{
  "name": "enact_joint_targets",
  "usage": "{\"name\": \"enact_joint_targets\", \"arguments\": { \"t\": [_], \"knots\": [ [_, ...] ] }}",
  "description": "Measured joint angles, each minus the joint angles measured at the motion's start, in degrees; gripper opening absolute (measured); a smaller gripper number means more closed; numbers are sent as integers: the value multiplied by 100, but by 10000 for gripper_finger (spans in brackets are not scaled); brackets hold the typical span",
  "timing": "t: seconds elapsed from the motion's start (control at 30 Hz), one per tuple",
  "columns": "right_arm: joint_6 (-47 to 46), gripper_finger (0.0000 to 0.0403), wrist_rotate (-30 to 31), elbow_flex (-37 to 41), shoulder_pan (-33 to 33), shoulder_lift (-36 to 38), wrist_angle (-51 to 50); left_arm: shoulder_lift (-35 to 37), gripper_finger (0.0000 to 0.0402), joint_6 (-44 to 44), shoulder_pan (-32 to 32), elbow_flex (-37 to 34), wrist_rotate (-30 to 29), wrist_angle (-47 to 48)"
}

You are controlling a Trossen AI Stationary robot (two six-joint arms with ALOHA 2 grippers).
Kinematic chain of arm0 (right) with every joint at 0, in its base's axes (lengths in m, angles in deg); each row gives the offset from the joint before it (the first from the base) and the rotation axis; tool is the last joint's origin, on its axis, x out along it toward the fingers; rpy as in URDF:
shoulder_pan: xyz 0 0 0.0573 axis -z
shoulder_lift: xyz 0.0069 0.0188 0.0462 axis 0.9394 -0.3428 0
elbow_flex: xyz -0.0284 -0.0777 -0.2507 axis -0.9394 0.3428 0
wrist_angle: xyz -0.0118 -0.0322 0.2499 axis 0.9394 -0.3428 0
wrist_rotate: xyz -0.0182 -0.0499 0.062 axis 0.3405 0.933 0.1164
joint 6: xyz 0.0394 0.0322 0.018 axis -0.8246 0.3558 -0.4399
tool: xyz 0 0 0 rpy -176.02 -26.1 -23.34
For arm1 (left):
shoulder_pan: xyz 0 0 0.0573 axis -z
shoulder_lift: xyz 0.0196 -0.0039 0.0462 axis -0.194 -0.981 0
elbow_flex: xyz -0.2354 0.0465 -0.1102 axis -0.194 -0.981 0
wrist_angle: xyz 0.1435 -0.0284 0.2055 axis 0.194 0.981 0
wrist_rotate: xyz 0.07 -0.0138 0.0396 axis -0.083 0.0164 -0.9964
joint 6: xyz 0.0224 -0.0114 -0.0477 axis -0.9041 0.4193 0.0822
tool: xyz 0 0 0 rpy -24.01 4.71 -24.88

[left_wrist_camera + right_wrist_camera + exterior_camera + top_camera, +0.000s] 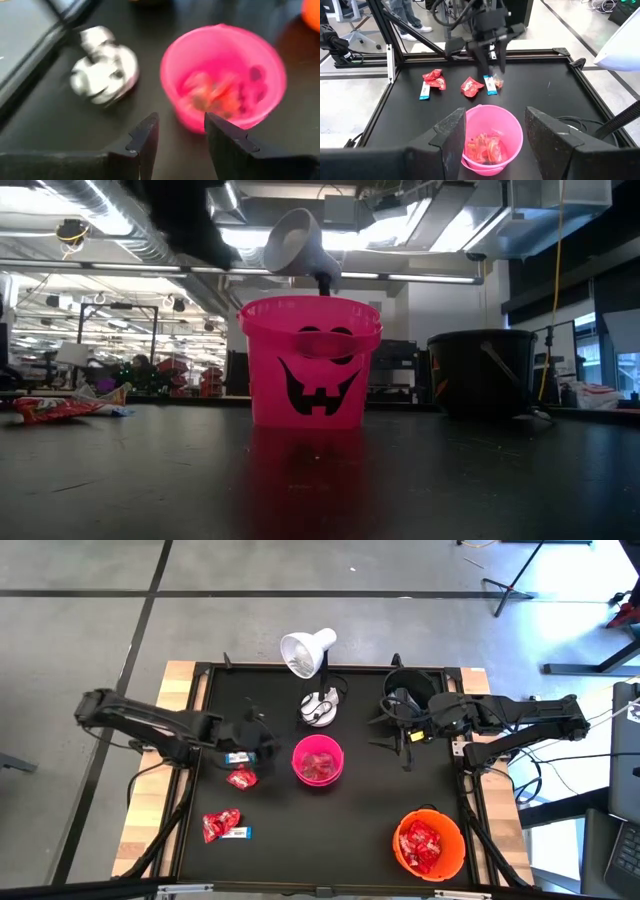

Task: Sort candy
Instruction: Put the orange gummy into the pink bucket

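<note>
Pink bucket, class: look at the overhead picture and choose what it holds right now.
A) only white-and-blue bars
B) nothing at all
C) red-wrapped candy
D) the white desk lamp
C: the pink bucket shows a heap of red-wrapped candy inside, and the right wrist view looks down on the same red packets in it.

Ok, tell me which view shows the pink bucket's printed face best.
The low view: the pink bucket faces it squarely, black grin showing. The high view and both wrist views look down into it, seeing only rim and candy, save for a blurred part of the face in the left wrist view.
</note>
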Motion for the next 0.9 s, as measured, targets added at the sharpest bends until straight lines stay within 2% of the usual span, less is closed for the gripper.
{"name": "enact_joint_targets", "arguments": {
  "t": [0.17, 0.23, 0.5, 0.73, 0.9],
  "knots": [
    [2, 198, 2, 0, 0, 0, 42, 311, 149, 851, 304, 0, -1005, 1403],
    [0, 198, 1, 0, -2, 0, 39, 305, 149, 1231, 383, -18, -1158, 1787],
    [0, 198, 0, 0, 0, 0, 24, 290, 149, 2585, 342, -1026, -1235, 1864],
    [39, 198, 1, 0, 0, -1, -61, 307, 149, 3988, 292, -1907, -879, 1824],
    [63, 198, 105, 2, -2, -109, -12, 308, 149, 4376, 294, -2240, -690, 1666]
  ]
}}
